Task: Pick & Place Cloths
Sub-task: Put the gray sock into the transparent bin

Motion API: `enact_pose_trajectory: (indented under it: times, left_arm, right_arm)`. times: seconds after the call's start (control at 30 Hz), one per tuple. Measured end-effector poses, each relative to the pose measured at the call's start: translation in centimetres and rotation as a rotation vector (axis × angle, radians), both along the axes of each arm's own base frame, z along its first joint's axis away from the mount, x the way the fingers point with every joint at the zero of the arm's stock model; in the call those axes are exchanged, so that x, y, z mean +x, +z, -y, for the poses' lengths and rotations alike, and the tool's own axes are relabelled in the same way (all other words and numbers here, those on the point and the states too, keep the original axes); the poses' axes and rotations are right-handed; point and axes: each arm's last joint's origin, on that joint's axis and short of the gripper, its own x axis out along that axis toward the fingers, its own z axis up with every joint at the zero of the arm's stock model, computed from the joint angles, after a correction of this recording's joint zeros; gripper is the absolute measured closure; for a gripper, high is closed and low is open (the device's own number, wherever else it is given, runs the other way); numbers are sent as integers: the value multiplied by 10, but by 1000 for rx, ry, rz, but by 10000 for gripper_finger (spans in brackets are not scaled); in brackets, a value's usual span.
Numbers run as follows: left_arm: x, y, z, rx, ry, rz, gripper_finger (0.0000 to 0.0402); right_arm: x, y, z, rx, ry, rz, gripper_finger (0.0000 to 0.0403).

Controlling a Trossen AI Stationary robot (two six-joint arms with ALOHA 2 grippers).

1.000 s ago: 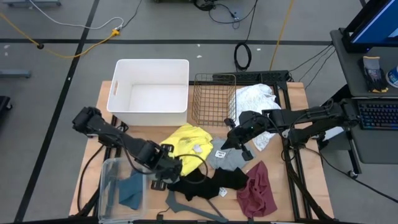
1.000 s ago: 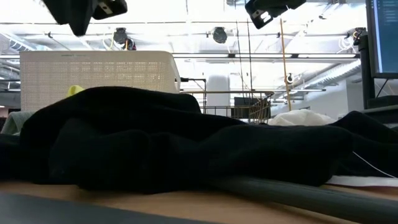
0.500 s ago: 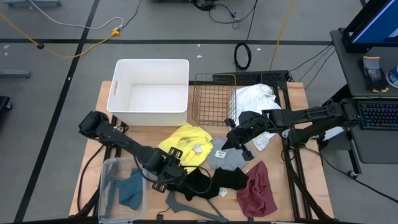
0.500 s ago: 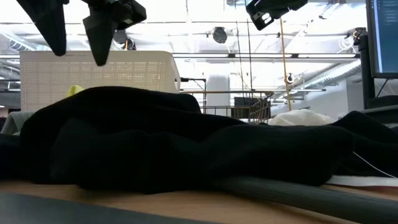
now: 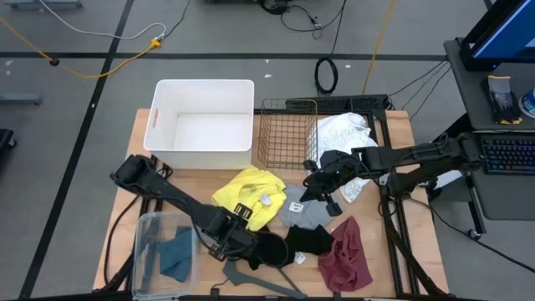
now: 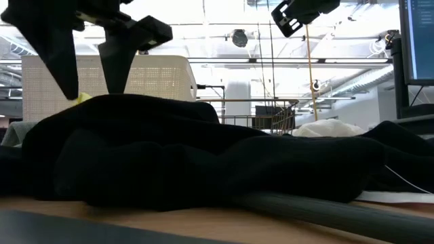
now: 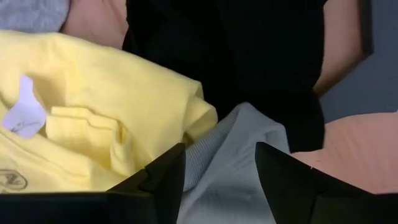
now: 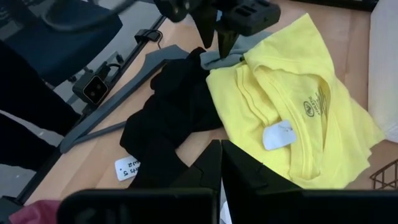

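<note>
Two fingers of my left gripper [image 7: 217,180], spread apart, hang low centre of the high view, straddling a pale ribbed fold where the yellow cloth [image 5: 248,196] meets the black cloth [image 5: 288,245], which I judge sets up a pinch. My right gripper [image 5: 311,189], closed on nothing, waits right of centre above the grey cloth [image 5: 305,214].

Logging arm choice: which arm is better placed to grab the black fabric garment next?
Left. The left gripper hangs open just above the black fabric garment, while the right gripper sits shut farther off.
</note>
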Motion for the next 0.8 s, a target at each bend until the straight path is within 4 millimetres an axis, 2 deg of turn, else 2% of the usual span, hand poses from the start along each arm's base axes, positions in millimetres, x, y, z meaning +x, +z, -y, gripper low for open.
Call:
enact_pose_trajectory:
  times: [0.2, 0.33, 0.47, 0.7, 0.8]
  left_arm:
    - [4, -21, 2, 37, -41, -60, 211]
    - [5, -26, 3, 53, -52, -74, 224]
    - [6, -26, 2, 54, -48, -73, 268]
    - [5, -23, 2, 17, -26, -80, 384]
    - [4, -23, 2, -18, -3, -96, 391]
  right_arm:
    - [0, 0, 0, 11, -8, -11, 402]
    - [0, 0, 0, 14, -9, -13, 402]
    - [0, 0, 0, 14, -9, -15, 402]
    - [0, -1, 0, 13, -8, -15, 402]
    - [0, -1, 0, 12, -7, -14, 403]
